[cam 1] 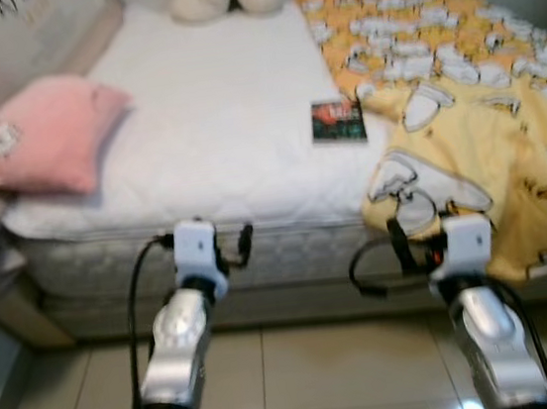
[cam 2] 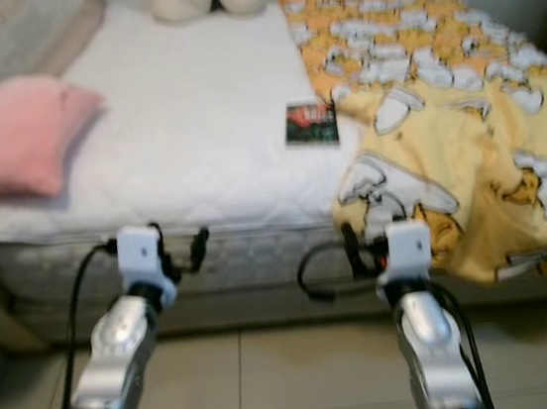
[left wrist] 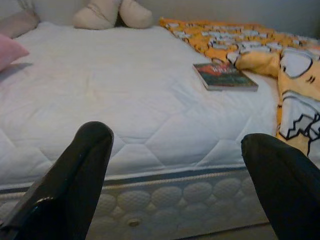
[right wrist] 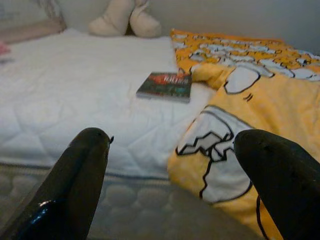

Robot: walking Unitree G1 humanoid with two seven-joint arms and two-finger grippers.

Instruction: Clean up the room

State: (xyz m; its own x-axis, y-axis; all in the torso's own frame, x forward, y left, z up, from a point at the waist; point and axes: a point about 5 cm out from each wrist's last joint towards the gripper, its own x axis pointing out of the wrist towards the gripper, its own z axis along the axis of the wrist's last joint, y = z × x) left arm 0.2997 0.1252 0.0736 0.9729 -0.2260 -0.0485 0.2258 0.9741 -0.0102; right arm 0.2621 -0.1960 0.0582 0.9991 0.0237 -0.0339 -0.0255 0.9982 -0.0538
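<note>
Both pincers, left pincer (left wrist: pixel 175 165) and right pincer (right wrist: pixel 172 170), are hovering spread before the bed (cam 1: pixel 216 142); book (cam 1: pixel 337 122) is lying at one o'clock.

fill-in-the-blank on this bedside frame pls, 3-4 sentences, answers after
1. The book lies on the bare white ____ of the bed, beside the yellow blanket.
2. The pillow at the bed's left side is ____ in colour.
3. Both the left gripper and the right gripper have their fingers ____, holding nothing.
4. The yellow blanket hangs over the bed's front edge toward the tiled ____.

Answers: mattress; pink; open; floor
</note>
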